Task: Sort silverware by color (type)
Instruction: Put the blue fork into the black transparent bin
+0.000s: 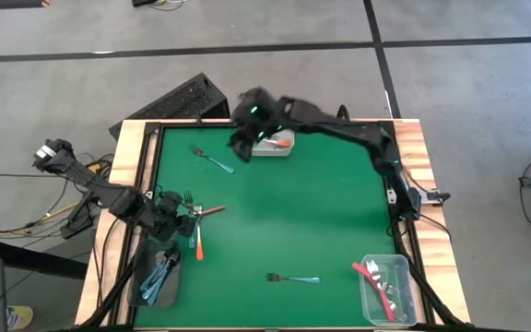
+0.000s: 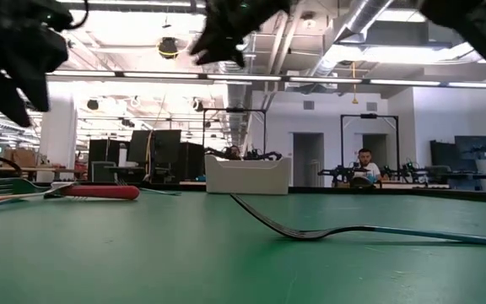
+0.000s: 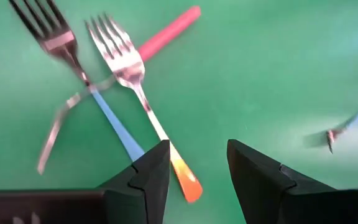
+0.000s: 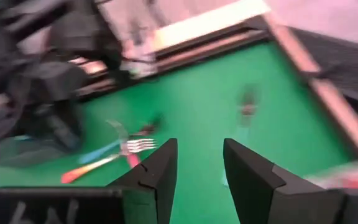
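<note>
Three forks lie crossed at the table's left: a light-blue-handled one (image 3: 114, 121), an orange-handled one (image 3: 157, 127) and a red-pink-handled one (image 3: 166, 31). My left gripper (image 3: 197, 165) hovers open just above them with nothing between its fingers; in the high view it (image 1: 178, 219) sits beside the pile (image 1: 199, 221). Two more blue forks lie flat, one at the far left (image 1: 212, 160) and one near the front (image 1: 293, 278). My right gripper (image 4: 199, 162) is open and empty, raised over the far middle of the table (image 1: 243, 138).
A clear bin (image 1: 158, 279) at the near left holds blue forks. Another bin (image 1: 275, 146) at the far middle holds an orange fork, close under the right arm. A third bin (image 1: 387, 288) at the near right holds red-pink forks. The table's middle is bare green.
</note>
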{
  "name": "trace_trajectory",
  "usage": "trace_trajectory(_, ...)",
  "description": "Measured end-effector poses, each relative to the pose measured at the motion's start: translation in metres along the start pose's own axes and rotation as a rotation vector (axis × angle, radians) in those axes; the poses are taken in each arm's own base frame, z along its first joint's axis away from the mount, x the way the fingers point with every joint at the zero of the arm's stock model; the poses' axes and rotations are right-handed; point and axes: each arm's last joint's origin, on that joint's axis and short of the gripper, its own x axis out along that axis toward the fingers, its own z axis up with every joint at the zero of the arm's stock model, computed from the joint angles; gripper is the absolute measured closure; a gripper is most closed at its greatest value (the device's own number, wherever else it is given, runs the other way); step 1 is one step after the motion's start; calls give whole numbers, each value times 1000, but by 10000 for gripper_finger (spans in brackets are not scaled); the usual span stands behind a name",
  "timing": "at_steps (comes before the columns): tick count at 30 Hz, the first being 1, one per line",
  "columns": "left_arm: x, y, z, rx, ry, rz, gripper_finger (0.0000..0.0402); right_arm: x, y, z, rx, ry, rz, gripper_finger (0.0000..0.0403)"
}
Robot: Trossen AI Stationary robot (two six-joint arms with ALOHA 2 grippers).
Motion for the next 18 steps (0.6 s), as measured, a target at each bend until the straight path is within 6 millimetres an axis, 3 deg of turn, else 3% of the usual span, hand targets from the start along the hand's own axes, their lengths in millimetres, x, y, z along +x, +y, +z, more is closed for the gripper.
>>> trace_trajectory(4,4,1,16,-5,-59,44,255,-19,-19,-21,80,14,-55,249)
trace_trajectory(12,13,15,44,-74,-148,203,255,-33,-25,-99,303,-71,24,249)
trace_trajectory(18,42,34,64,-122,-161,232,261,-52,-23,-117,364,-113,13,249)
